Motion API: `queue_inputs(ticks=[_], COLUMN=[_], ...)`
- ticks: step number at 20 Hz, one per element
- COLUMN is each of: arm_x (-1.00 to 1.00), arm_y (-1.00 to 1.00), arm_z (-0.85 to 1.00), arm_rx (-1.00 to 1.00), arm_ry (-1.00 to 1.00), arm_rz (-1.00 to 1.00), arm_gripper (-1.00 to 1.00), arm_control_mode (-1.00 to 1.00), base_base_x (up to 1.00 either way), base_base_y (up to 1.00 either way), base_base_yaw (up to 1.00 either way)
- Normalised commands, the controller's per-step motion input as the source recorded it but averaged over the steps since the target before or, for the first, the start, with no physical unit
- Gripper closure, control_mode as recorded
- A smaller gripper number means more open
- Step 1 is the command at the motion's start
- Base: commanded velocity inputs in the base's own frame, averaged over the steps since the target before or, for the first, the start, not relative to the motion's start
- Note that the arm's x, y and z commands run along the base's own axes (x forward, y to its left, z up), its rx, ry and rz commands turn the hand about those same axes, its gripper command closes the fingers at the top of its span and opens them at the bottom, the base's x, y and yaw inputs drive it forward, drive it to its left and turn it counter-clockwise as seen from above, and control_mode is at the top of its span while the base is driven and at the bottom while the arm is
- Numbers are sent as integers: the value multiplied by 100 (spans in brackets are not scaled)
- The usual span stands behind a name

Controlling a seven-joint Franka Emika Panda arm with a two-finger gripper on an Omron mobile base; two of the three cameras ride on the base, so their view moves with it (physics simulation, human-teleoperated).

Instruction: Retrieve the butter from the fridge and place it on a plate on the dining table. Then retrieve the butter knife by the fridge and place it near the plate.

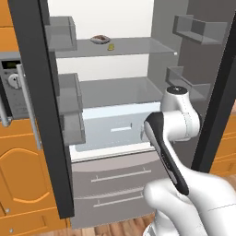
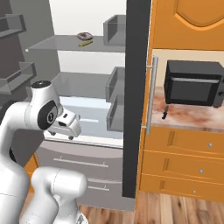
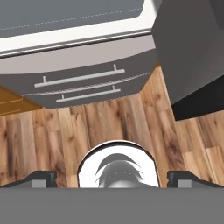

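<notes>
Claw (image 3: 112, 177) wide open, nothing held: in the hand view the two dark fingertips (image 3: 41, 177) sit far apart at the bottom corners, looking down at the wood floor (image 3: 57, 135) in front of the fridge's two bottom drawers (image 3: 83, 81). In the right base view the hand (image 2: 65, 124) hangs at about the height of the fridge's clear crisper bin (image 2: 89, 116), pointed downward, in front of the open compartment. Arm is folded, elbow high, ahead of the fridge (image 1: 115, 97), both doors swung open. Butter (image 1: 110, 46) is on the top glass shelf (image 1: 133, 46), a small pale-yellow stick; also seen in the right base view (image 2: 85, 43). Just beside it, nearer the back wall, a small reddish-brown food item (image 1: 99, 39), close to the stick; cannot tell whether they touch. Butter is well above and behind the claw, apart from it. Door bins (image 1: 62, 32) on the left door, more bins (image 1: 198, 27) on the right door. Butter knife (image 2: 165, 113), slim and dark, lies on the marbled worktop (image 2: 192, 116) right of the fridge, just in front of the black microwave (image 2: 194, 83) near its left corner. Orange cabinets (image 2: 183, 162) under the worktop. Left of the fridge, a grey appliance with a dial (image 1: 11, 80) set among orange cabinets.
</notes>
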Motion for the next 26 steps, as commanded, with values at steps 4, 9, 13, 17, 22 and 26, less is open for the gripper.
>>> queue_inputs(ticks=[4, 9, 13, 17, 22, 26], arm_x=[0, 0, 0, 0, 0, 0], arm_y=[0, 0, 0, 0, 0, 0], arm_z=[0, 0, 0, 0, 0, 0], arm_rx=[0, 0, 0, 0, 0, 0], arm_ry=[0, 0, 0, 0, 0, 0], arm_rz=[0, 0, 0, 0, 0, 0], arm_gripper=[-100, -100, -100, -100, -100, -100], arm_control_mode=[100, 100, 100, 100, 100, 100], base_base_x=[19, 17, 3, 34, 46, 48], base_base_y=[42, 45, 4, -6, 0, 0], base_base_yaw=[-3, -5, 0, 0, 0, 0])
